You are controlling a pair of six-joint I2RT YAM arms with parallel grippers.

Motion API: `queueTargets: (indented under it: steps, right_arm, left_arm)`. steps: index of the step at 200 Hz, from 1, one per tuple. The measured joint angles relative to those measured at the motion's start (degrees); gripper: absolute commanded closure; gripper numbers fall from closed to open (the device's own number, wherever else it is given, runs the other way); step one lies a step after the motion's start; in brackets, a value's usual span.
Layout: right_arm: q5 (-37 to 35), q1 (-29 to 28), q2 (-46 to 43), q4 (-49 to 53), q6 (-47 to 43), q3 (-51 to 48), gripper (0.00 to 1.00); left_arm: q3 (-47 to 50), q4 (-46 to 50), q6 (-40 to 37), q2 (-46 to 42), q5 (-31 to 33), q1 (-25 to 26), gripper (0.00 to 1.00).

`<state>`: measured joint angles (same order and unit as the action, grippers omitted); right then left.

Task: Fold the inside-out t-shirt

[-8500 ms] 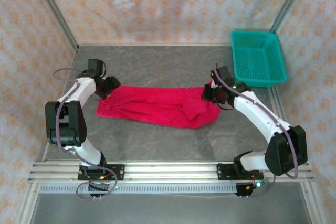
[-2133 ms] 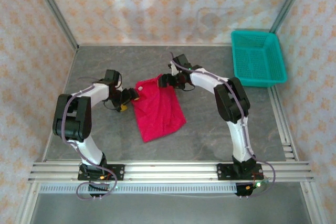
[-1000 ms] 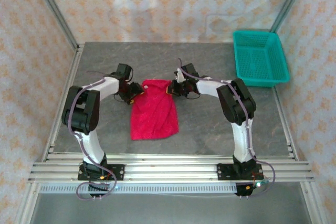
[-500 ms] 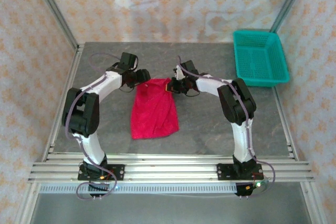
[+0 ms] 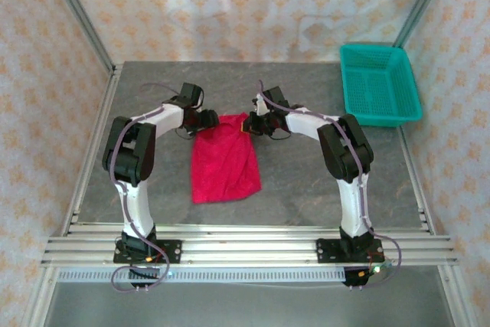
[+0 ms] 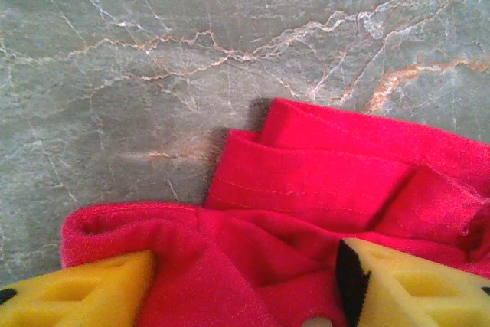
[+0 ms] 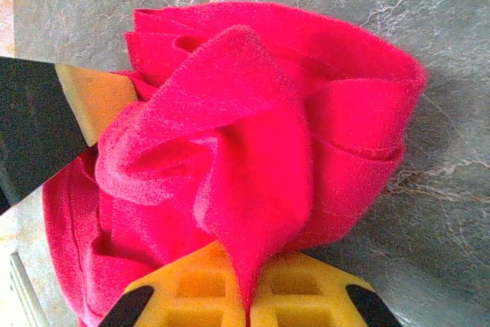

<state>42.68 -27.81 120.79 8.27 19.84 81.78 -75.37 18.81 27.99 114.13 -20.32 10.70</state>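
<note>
Crimson-red t-shirt [image 5: 224,160]: folded into narrow rectangle, mostly flat on table [image 5: 321,189], left of centre, long side running near edge to far edge. Near end straight and smooth. Far end rumpled: far-left corner shows stacked layers with stitched hem; far-right corner bunched into thick raised wad.
</note>
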Motion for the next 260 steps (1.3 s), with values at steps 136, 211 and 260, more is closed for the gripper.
queueTargets:
  steps: [136, 211, 260]
  right_arm:
    - [0.3, 0.0, 0.0, 0.3, -0.4, 0.0, 0.92]
    - [0.8, 0.0, 0.4, 0.3, -0.3, 0.0, 0.92]
    - [0.9, 0.0, 0.7, 0.2, 0.7, 0.0, 0.97]
  left_arm:
    - [11.8, -11.0, 5.6, -9.6, -9.9, -6.8, 0.30]
    - [11.4, -13.9, 6.2, -4.8, -9.8, -5.1, 0.45]
    - [10.9, -14.3, 6.1, -3.0, -9.1, -3.3, 1.00]
